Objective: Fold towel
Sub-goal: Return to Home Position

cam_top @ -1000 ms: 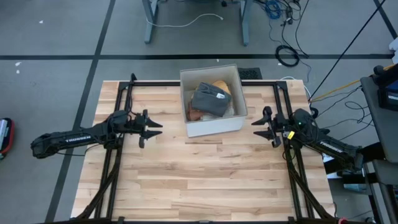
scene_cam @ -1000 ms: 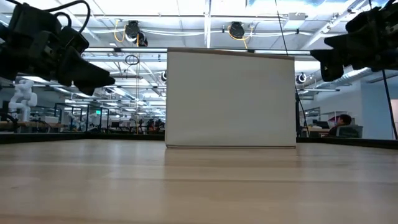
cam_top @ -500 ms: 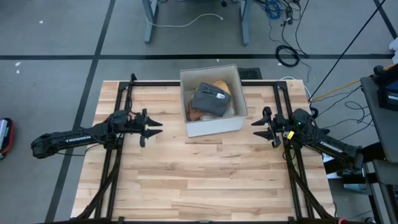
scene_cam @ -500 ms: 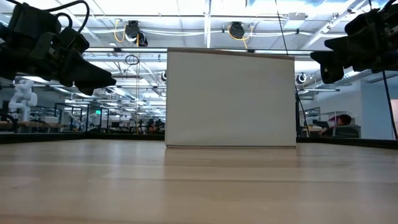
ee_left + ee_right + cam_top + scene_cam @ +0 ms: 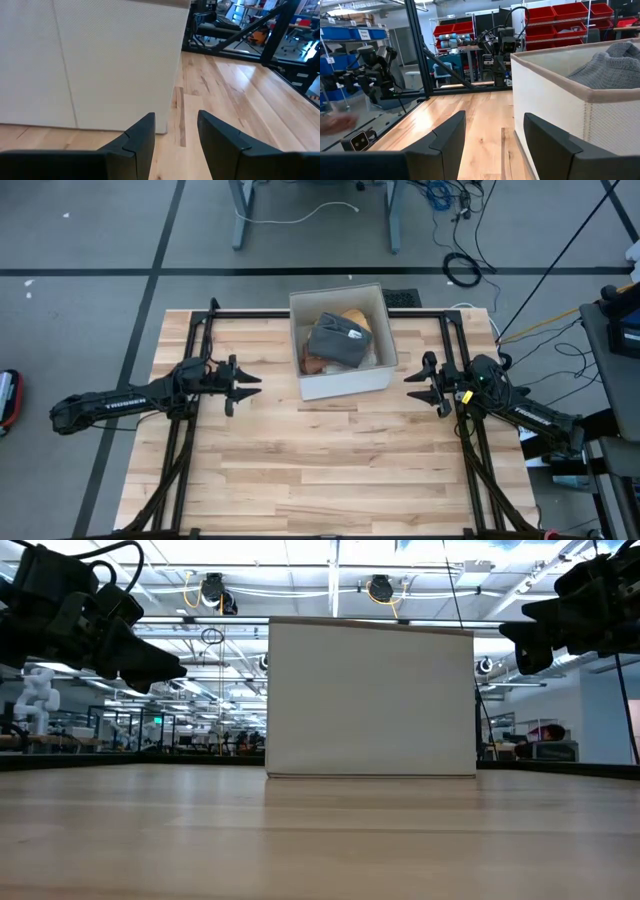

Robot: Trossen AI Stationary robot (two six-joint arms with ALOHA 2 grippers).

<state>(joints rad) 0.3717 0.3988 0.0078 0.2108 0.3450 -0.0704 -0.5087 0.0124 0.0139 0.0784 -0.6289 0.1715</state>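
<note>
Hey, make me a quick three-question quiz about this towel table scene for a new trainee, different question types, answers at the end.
1. Which colour is the towel lying on top in the bin? A gray, B blue, C green.
2. True or false: the left gripper and the right gripper are both open and empty, one on either side of the bin.
3. Name the colour of the towel showing beneath the top one.
Key: 1 A, the gray towel. 2 True. 3 Orange, the orange towel.
</note>
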